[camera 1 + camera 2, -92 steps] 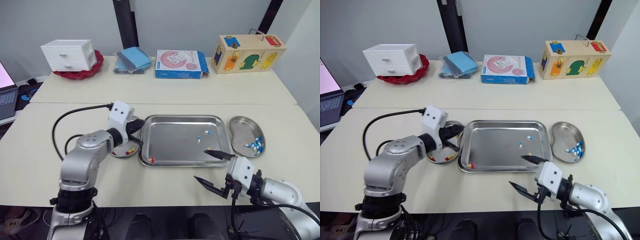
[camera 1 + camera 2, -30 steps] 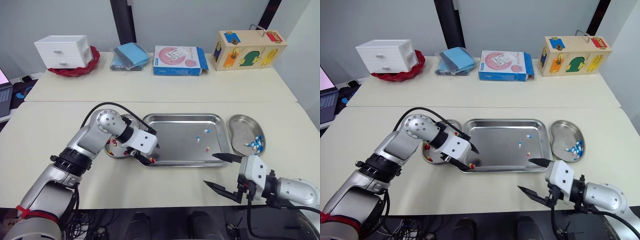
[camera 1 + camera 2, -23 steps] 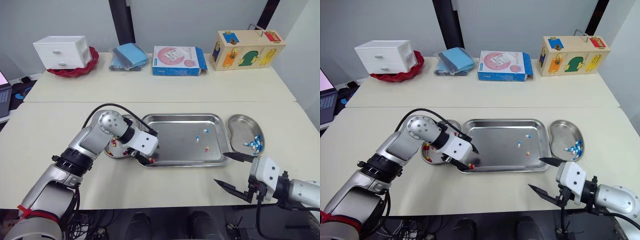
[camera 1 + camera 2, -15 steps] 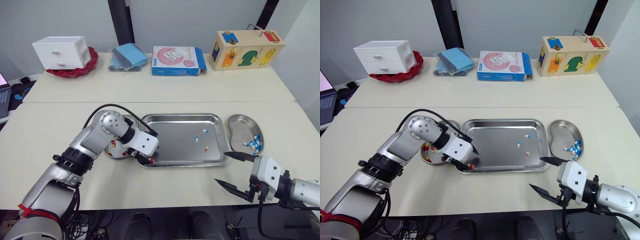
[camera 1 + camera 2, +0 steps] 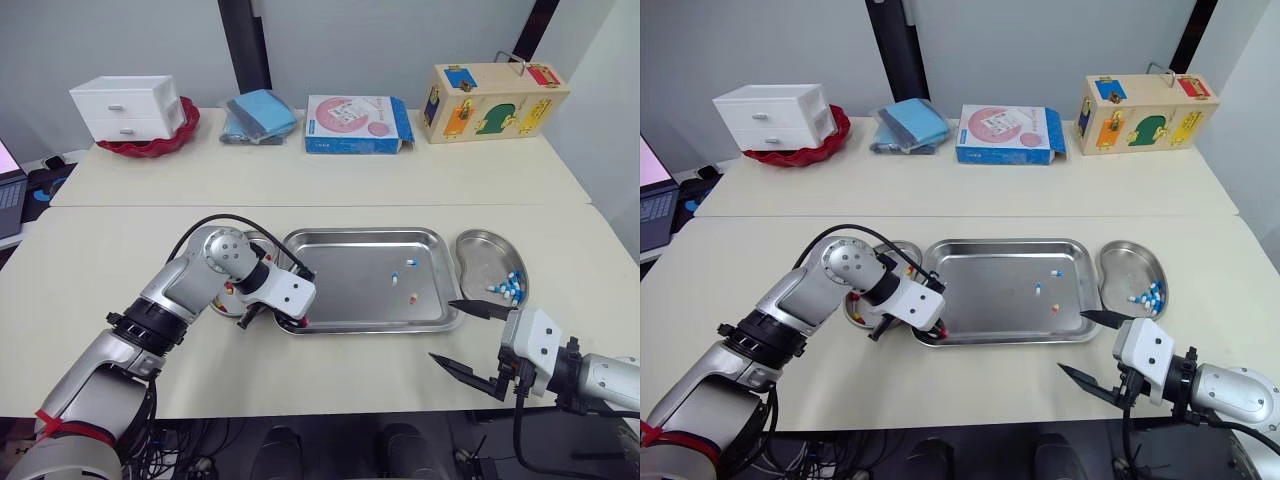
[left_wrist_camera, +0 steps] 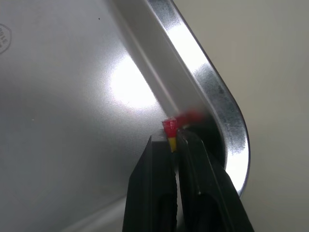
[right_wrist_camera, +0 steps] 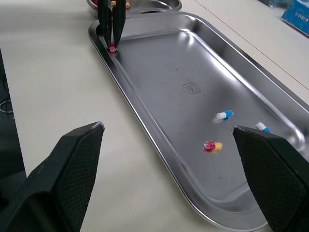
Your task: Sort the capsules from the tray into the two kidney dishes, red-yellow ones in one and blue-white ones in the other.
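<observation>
Red-yellow capsule (image 6: 170, 130) pinched between nearly-closed left fingers (image 6: 158, 169).

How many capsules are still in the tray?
4: one red-yellow capsule pinched by the left gripper in the tray's near-left corner; two blue-white capsules and a second red-yellow capsule toward its right end. The gripper may hide more.

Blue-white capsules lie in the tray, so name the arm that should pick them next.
Right. The right claw is open by the tray's right corner and the right dish. The left claw is shut on a red-yellow capsule at the tray's left corner.
</observation>
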